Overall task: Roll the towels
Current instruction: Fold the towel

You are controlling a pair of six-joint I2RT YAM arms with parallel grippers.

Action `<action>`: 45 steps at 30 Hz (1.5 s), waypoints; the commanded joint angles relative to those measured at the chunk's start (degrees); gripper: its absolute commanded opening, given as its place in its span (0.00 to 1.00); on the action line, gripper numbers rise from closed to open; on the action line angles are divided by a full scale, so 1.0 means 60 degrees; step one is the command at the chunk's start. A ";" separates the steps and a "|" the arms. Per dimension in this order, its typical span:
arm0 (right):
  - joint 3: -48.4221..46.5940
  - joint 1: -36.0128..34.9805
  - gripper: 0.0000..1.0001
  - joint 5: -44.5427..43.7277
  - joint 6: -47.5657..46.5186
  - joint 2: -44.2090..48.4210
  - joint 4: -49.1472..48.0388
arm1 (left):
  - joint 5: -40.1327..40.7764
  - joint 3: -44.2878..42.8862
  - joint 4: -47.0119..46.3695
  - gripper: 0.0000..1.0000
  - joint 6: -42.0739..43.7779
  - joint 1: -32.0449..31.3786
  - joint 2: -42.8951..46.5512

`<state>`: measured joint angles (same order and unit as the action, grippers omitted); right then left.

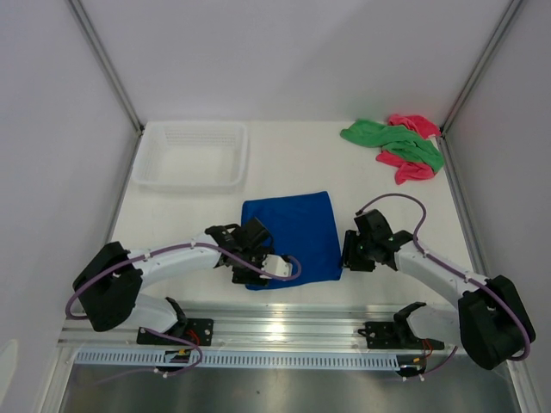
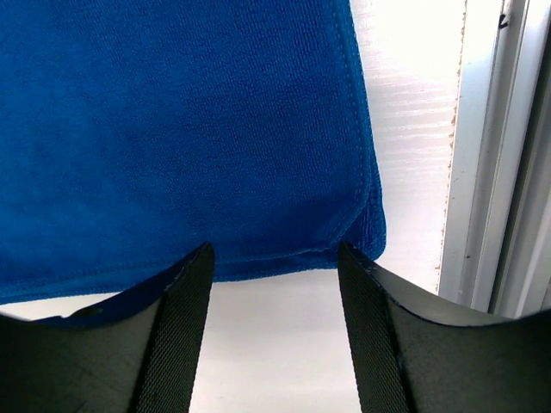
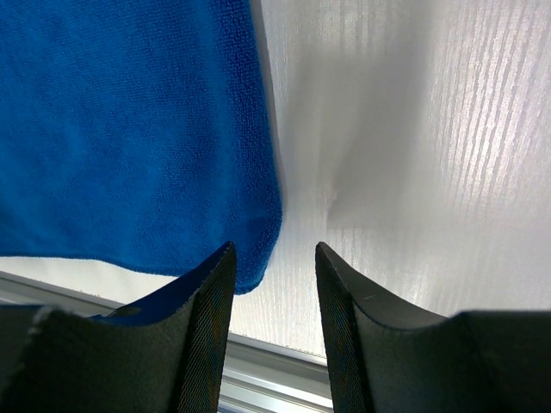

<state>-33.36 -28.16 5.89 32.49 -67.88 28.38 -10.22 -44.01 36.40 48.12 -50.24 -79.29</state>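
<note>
The royal blue towel point(image 1: 293, 231) lies flat in the middle of the table, folded into a rough square. My left gripper point(image 1: 251, 265) stands open at its near left corner. In the left wrist view the towel's hem point(image 2: 284, 258) runs between the fingertips. My right gripper point(image 1: 348, 255) is open at the towel's near right side. There the blue corner point(image 3: 258, 258) sits beside the left finger point(image 3: 207, 318), not gripped. The green towel point(image 1: 398, 141) and the pink towel point(image 1: 413, 168) lie crumpled together at the far right corner.
A white plastic basket point(image 1: 191, 157) stands at the far left. A metal rail point(image 1: 284, 325) runs along the near table edge, close to both grippers; it also shows in the wrist views as a rail point(image 2: 504, 172) and a rail point(image 3: 275, 370). Walls close in the left, right and back.
</note>
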 commanded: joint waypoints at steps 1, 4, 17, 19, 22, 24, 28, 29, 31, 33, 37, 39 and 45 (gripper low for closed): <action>0.0068 0.0065 0.45 0.0029 -0.0039 -0.0142 -0.0336 | -0.0392 -0.0033 -0.0237 0.60 0.0154 -0.0079 0.0018; 0.0126 0.0094 0.45 0.0044 -0.0054 -0.0157 -0.0409 | -0.0625 -0.0107 -0.0223 0.49 0.0066 -0.0079 -0.0261; 0.0214 0.0153 0.45 0.0351 -0.0171 -0.0816 -0.1039 | -0.0378 0.0054 0.0290 0.01 0.0140 -0.0079 0.1363; 0.0243 0.0153 0.45 0.0337 -0.0229 -0.0831 -0.1083 | -0.0202 0.0171 0.0334 0.01 0.0169 -0.0079 0.1393; 0.0287 0.0153 0.45 0.0235 -0.0273 -0.0962 -0.1010 | -0.0041 0.0288 0.0436 0.01 0.0198 -0.0079 0.1452; 0.0316 0.0167 0.45 0.0176 -0.0303 -0.1050 -0.0995 | 0.0033 0.0347 0.0553 0.01 0.0271 -0.0064 0.1495; 0.0390 0.0168 0.45 0.0088 -0.0376 -0.1182 -0.0995 | 0.0166 0.0683 0.0832 0.01 0.0461 -0.0050 0.1510; 0.0390 0.0167 0.45 0.0088 -0.0390 -0.1197 -0.1009 | 0.0107 0.0800 0.0861 0.01 0.0476 -0.0050 0.1496; 0.0419 0.0153 0.45 0.0088 -0.0420 -0.1212 -0.1082 | -0.0025 0.0904 0.0789 0.01 0.0447 -0.0050 0.1336; 0.0405 0.0167 0.45 0.0160 -0.0493 -0.1226 -0.1112 | -0.0244 0.0948 0.0585 0.03 0.0316 -0.0050 0.1189; 0.0317 0.0080 0.45 0.0439 -0.0771 -0.0905 -0.1054 | -0.0509 0.0933 0.0261 0.20 0.0271 -0.0064 0.0852; 0.0287 -0.0052 0.45 0.0527 -0.0874 -0.0453 -0.0792 | -0.0392 0.0948 0.0290 0.32 0.0315 -0.0050 0.0851; -0.0033 -0.0126 0.45 0.0996 -0.1283 0.0940 -0.0234 | -0.0406 0.1036 0.1021 0.55 0.0725 -0.0050 0.1919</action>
<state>-32.05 -28.69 10.31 27.33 -66.63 24.67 -10.94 -37.80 40.16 50.57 -50.39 -72.29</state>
